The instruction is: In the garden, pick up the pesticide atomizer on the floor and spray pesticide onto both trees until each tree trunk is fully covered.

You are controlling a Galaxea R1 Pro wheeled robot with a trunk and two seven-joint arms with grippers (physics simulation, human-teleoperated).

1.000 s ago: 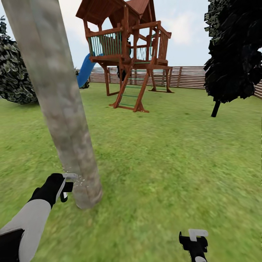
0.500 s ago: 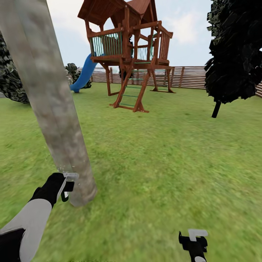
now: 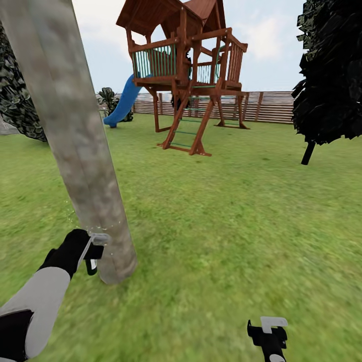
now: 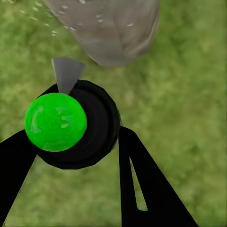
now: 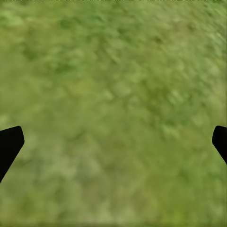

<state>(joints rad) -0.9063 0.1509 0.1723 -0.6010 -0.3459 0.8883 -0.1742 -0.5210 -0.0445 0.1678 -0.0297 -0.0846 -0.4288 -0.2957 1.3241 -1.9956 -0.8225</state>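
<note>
Head view shows the left gripper [image 3: 95,249] low beside the tree trunk [image 3: 75,141], closed around the pesticide atomizer [image 4: 71,125]; white specks of pesticide [image 3: 70,216] float near the bark. I think the spray may cover this lower part only, because the nozzle sits so close and low. The right gripper [image 5: 113,142] hangs over the grass [image 3: 226,211] with its fingers spread wide, holding nothing
</note>
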